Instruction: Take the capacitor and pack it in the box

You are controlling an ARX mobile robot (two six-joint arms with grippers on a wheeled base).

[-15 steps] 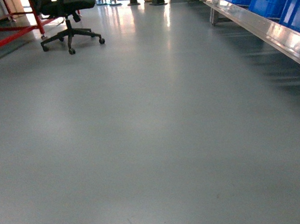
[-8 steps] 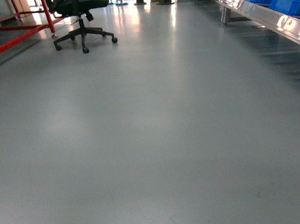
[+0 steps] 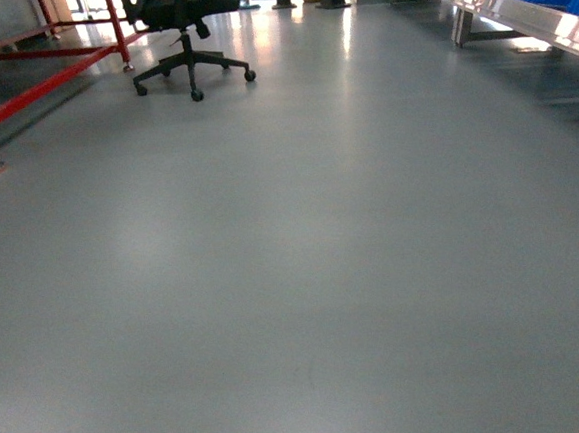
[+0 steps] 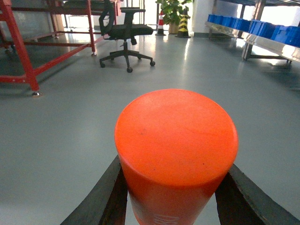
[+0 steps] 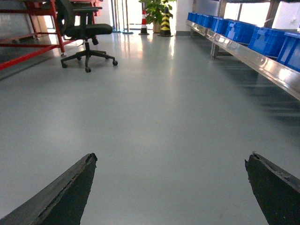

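Observation:
In the left wrist view, a fat orange cylinder, the capacitor (image 4: 176, 136), fills the middle of the frame with its flat end facing the camera. My left gripper (image 4: 174, 164) is shut on it, one dark finger pressed against each side. In the right wrist view, my right gripper (image 5: 172, 155) is open, its two dark fingers (image 5: 79, 183) wide apart over bare grey floor with nothing between them. The box is out of view. Neither gripper shows in the head view.
A black office chair (image 3: 185, 14) stands on the grey floor at the far left. Beside it is a red metal frame (image 3: 19, 92). A steel bench with blue bins (image 5: 253, 42) runs along the right. A striped cone (image 5: 144, 16) and a potted plant (image 4: 173, 9) stand far back.
In the head view the chair has slid right and the red frame's foot has come in at the left. The bench and blue bins have drifted toward the right edge.

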